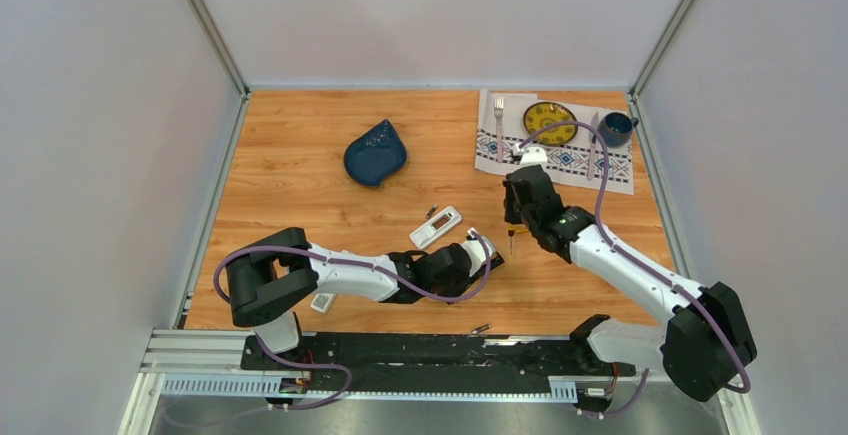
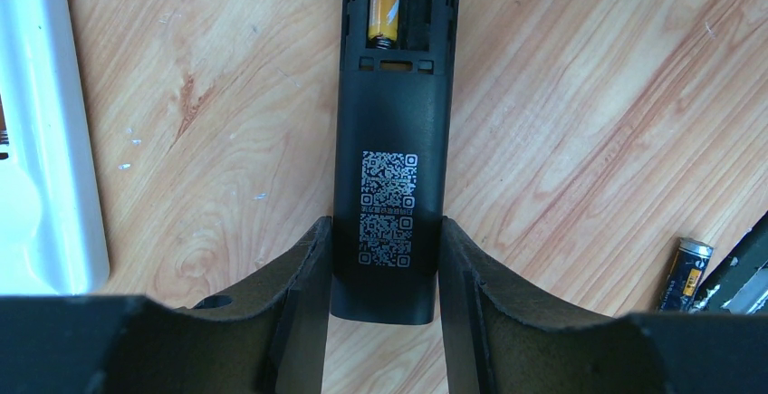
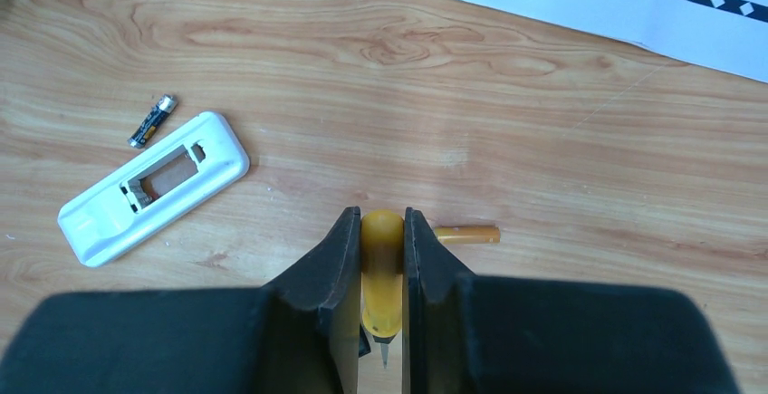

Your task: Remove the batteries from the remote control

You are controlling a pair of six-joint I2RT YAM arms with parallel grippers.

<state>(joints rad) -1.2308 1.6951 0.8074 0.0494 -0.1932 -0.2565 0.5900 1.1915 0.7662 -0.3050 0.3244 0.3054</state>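
My left gripper (image 2: 385, 231) (image 1: 478, 255) is shut on the near end of a black remote (image 2: 389, 140) lying back-up on the table. Its battery bay is open, with one orange-gold battery (image 2: 383, 4) inside. A dark battery (image 2: 686, 272) lies to its right. My right gripper (image 3: 382, 217) (image 1: 515, 223) is shut on an orange-handled screwdriver (image 3: 382, 267), tip down. An orange-gold battery (image 3: 466, 233) lies on the table just beyond it. A white remote (image 3: 154, 186) (image 1: 436, 227) lies with its bay open and empty, a dark battery (image 3: 152, 120) beside it.
A blue leaf-shaped dish (image 1: 375, 152) sits at the back centre. A patterned placemat (image 1: 560, 160) at the back right holds a yellow plate (image 1: 549, 122), a fork and a blue cup (image 1: 616, 129). A small white piece (image 1: 322, 302) lies by the left arm.
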